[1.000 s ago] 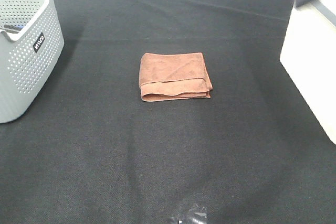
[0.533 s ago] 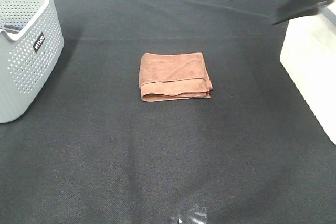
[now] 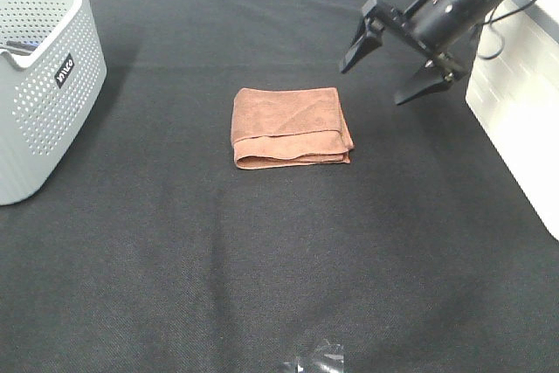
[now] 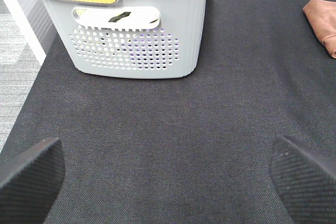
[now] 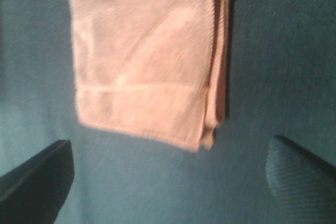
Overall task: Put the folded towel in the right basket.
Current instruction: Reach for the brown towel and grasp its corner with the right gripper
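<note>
Now the right hand (image 3: 376,83) hangs above the black tabletop (image 3: 262,259) with its two fingers spread wide and nothing between them. The folded towel (image 3: 291,126), brown, lies flat on the tabletop just ahead of this hand and lower than it. In the right wrist view it sits in front of the gap between the fingers, with its layered edge on the right. No finger touches it.

I judge that the step in hand is the approach, and the grasp is not yet begun. The next move calls for lowering the hand until the fingers stand on two sides of the towel, then closing on all the layers together so the fold does not open. After that the towel must be carried back, behind the hand, where a white object (image 3: 520,111) stands. It may be the right basket, but only one side of it shows, so I cannot tell.

The left hand (image 4: 168,182) is also spread wide and empty, low over the tabletop. Right in front of it stands a gray perforated basket (image 4: 131,40) with some dark things inside.

By count: one towel, one gray basket, one white object, two hands.
</note>
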Tool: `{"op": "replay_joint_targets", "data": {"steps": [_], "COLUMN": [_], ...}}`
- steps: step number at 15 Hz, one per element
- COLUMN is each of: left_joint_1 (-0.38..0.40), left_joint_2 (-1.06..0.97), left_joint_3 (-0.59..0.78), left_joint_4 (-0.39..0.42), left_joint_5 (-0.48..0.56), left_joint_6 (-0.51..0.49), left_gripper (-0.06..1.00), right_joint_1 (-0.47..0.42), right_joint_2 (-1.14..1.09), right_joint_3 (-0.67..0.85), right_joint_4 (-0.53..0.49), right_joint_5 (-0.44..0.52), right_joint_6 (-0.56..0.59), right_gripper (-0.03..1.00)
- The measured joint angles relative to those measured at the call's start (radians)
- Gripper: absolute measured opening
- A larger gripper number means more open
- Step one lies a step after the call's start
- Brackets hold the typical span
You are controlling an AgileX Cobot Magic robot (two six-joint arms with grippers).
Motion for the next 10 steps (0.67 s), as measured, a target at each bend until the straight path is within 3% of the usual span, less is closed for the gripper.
{"op": "replay_joint_targets", "data": {"steps": [4, 10], "left_joint_1": [0.0, 0.0], "left_joint_2": [0.0, 0.0], "left_joint_3": [0.0, 0.0], "left_joint_4": [0.0, 0.0], "left_joint_5": [0.0, 0.0], "left_joint_6": [0.0, 0.0], "left_gripper": [0.99, 0.99], "right_joint_1": [0.0, 0.0], "right_joint_2": [0.087, 0.17], "right_joint_3": [-0.058, -0.06], "right_joint_4": [0.029, 0.04], "right_joint_5": [-0.089, -0.126], "right_joint_6": [0.0, -0.001], "right_gripper": [0.95, 0.94]}}
